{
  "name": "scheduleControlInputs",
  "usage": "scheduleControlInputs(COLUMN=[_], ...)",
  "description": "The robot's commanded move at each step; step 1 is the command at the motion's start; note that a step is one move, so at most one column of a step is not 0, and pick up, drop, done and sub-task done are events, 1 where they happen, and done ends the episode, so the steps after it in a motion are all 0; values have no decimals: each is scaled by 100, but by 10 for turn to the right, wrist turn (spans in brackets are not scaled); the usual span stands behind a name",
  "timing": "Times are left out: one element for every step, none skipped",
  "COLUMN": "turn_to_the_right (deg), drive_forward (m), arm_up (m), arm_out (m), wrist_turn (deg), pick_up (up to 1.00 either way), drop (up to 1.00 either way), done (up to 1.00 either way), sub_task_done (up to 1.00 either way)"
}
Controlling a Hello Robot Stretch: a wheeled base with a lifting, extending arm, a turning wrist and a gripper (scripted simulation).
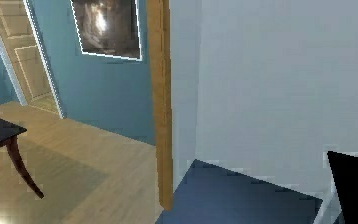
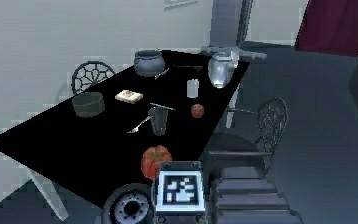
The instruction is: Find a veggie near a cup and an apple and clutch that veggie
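In the arm side view a long black tabletop (image 2: 57, 150) runs from the lower left up toward the far wall. Ahead of me, in the forward view, a pale wall (image 1: 277, 80) meets a blue wall (image 1: 107, 90) at an upright wooden post (image 1: 161, 100), and a framed picture (image 1: 107, 27) hangs on the blue one. A pale door (image 1: 32, 50) stands at that view's left, and the corner of a dark table (image 1: 2, 135) sits low on the same side.

Two metal chairs flank the tabletop, one on the far side (image 2: 92, 75) and one on the near side (image 2: 270, 120). My arm (image 2: 247, 195) rises from the bottom edge, with its white marker square (image 2: 184, 190) at the end.

At the far end of the tabletop stand a dark pot (image 2: 150, 63) and a glass jar (image 2: 221, 68). A dark bowl (image 2: 86, 103) sits just beside a small pale object.

The red tomato (image 2: 155, 158) lies on the tabletop just above the marker. Farther out are a dark cup (image 2: 160, 120), a reddish apple (image 2: 198, 111) and a small white cup (image 2: 193, 88).

My gripper (image 2: 130, 205) sits low, left of the marker and near the tomato. I cannot make out its fingers, so I cannot tell how it stands or whether it holds anything.
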Motion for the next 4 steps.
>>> scheduleControlInputs(turn_to_the_right=[0,0,0,0], drive_forward=[0,0,0,0], arm_up=[0,0,0,0], arm_out=[20,0,0,0], wrist_turn=[0,450,450,450], pick_up=[0,0,0,0], drop=[0,0,0,0], done=[0,0,0,0], sub_task_done=[0,0,0,0])
